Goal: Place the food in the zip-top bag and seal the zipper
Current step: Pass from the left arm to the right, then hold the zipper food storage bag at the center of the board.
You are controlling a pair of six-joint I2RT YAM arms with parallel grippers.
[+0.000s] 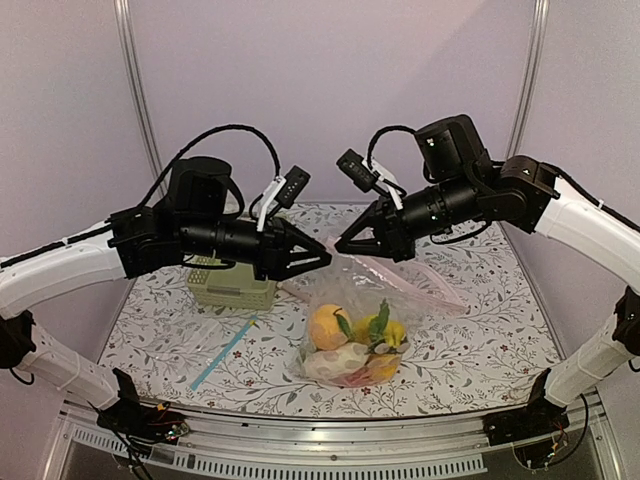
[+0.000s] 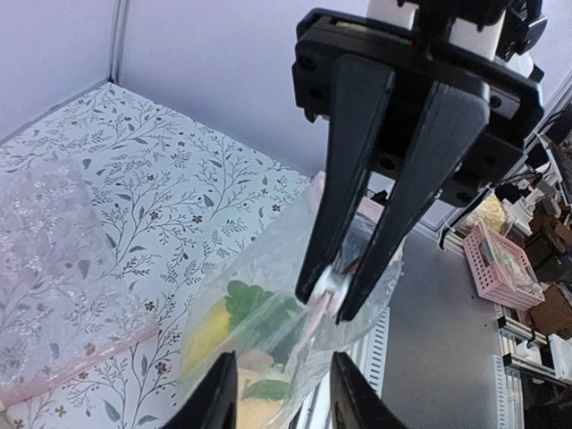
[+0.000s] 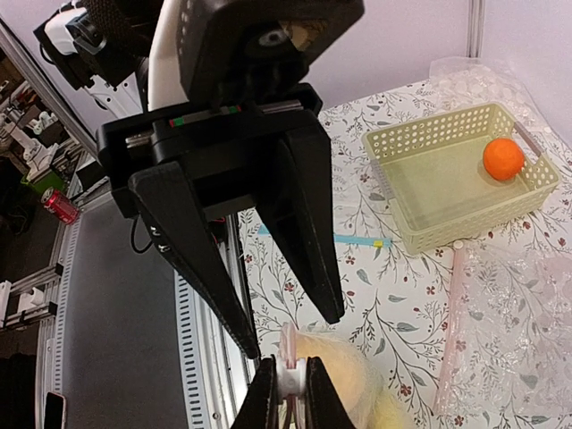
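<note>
Right gripper (image 3: pixel 288 393) is pressed together on one end of the zipper (image 3: pixel 450 304), holding the zip-top bag's (image 1: pixel 400 290) mouth above the food (image 1: pixel 350 345) inside; left gripper (image 2: pixel 284 380), spread, should pinch the facing lip and hold it wide. Farther back, an orange (image 3: pixel 503 158) sits in the basket (image 3: pixel 447 223)

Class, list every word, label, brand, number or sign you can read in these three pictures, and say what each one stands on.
No text can be read in any view.
The red can beyond the table edge, right wrist view: label too small and blurred to read.
The pink crate off the table, left wrist view: contents too small to read.
The zip-top bag and the basket: no print visible.
</note>
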